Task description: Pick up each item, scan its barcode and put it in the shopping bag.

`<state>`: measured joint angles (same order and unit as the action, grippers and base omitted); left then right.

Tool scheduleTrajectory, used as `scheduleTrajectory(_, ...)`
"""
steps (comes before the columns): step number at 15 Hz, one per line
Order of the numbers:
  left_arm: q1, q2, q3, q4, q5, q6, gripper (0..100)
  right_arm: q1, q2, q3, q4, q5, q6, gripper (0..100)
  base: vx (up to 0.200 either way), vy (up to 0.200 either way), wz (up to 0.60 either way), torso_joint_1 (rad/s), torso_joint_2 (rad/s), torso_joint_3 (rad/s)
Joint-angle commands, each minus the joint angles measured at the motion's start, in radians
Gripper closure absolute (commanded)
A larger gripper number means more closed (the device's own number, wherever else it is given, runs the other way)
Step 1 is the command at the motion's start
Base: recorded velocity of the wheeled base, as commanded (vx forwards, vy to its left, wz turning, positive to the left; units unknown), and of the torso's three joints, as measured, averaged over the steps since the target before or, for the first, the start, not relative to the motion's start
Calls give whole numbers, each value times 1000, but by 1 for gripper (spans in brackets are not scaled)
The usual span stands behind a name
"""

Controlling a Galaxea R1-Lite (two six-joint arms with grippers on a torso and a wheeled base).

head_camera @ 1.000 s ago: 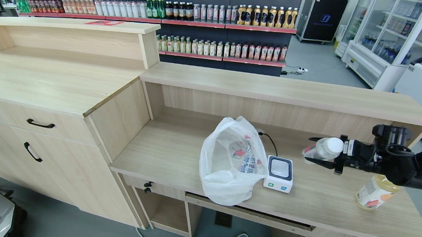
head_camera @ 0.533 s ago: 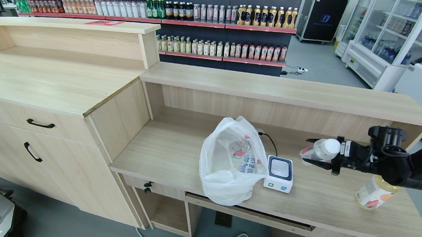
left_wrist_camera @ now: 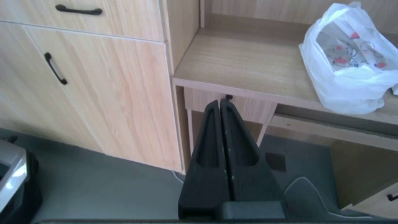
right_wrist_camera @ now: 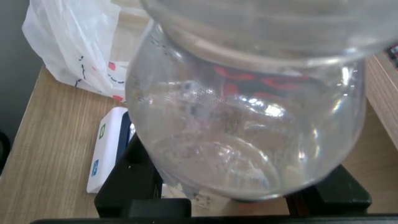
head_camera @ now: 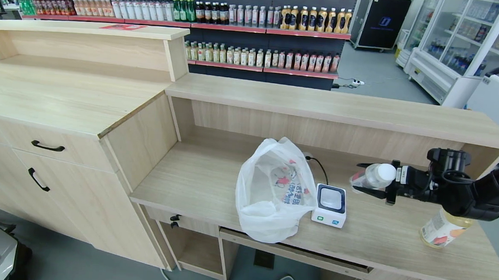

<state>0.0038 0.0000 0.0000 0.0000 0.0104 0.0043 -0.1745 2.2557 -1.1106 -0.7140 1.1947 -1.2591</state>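
My right gripper (head_camera: 369,182) is shut on a clear plastic bottle (head_camera: 372,176) with a white cap, held lying sideways above the counter, a short way right of the white barcode scanner (head_camera: 330,205). The right wrist view has the clear bottle (right_wrist_camera: 249,118) close up, with the scanner (right_wrist_camera: 107,151) and the bag (right_wrist_camera: 78,43) beyond it. The white shopping bag (head_camera: 274,188) stands open just left of the scanner. A second bottle with yellow drink (head_camera: 444,228) stands at the counter's right end, under my right arm. My left gripper (left_wrist_camera: 222,140) hangs shut below the counter's front, left of the bag (left_wrist_camera: 351,59).
The wooden counter (head_camera: 389,237) has a raised back ledge (head_camera: 336,106) and a taller cabinet (head_camera: 63,100) on the left. A black cable (head_camera: 320,167) runs from the scanner to the back wall. Shelves of drinks (head_camera: 239,15) stand far behind.
My right gripper has carried the clear bottle a little to the left, toward the scanner. The left arm, bag and scanner have stayed put.
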Motion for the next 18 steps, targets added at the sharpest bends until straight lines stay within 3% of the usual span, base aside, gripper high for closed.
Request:
scheduleTrajectory(1, 1, 0, 0, 0, 0, 0, 100, 6, 22, -17, -1, 0, 1, 100, 0, 0, 0, 0, 0, 0)
scheduleTrajectory(18, 1, 0, 0, 0, 0, 0, 100, 61, 134, -156, 4, 9, 37, 100, 0, 0, 0, 0, 0, 0)
